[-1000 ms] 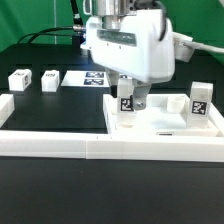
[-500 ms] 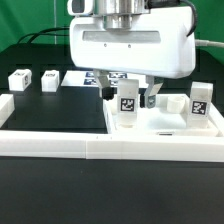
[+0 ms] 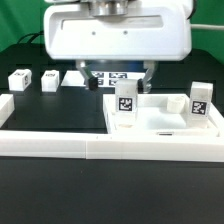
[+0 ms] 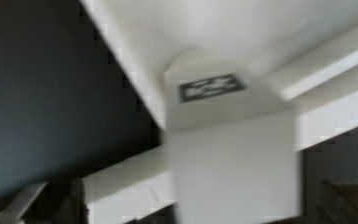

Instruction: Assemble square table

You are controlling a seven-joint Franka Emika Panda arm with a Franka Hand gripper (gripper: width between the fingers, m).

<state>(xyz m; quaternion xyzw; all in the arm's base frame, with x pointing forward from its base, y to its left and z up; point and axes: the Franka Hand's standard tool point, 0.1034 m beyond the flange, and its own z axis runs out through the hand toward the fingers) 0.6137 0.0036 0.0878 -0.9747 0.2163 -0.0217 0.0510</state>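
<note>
The square table's white slab [image 3: 165, 120] lies at the exterior view's right, inside the border bars. One tagged leg [image 3: 125, 105] stands upright on its near left corner, and a second leg [image 3: 200, 101] stands at its right. Two more leg blocks [image 3: 18, 79] [image 3: 48, 77] lie on the black table at the left. My gripper [image 3: 120, 76] hangs open above the first leg and touches nothing. In the wrist view that leg [image 4: 217, 110] runs between my dark fingertips [image 4: 23, 203], blurred, with the slab [image 4: 282, 35] behind it.
White border bars [image 3: 110, 146] run along the front, with a raised end [image 3: 5, 107] at the left. The marker board [image 3: 73, 78] lies behind the slab, partly hidden by my gripper. Black cables trail at the back left.
My gripper has lifted off the upright leg and drifted toward the exterior view's left, now filling the top of the view. The leg stays standing on the slab.
</note>
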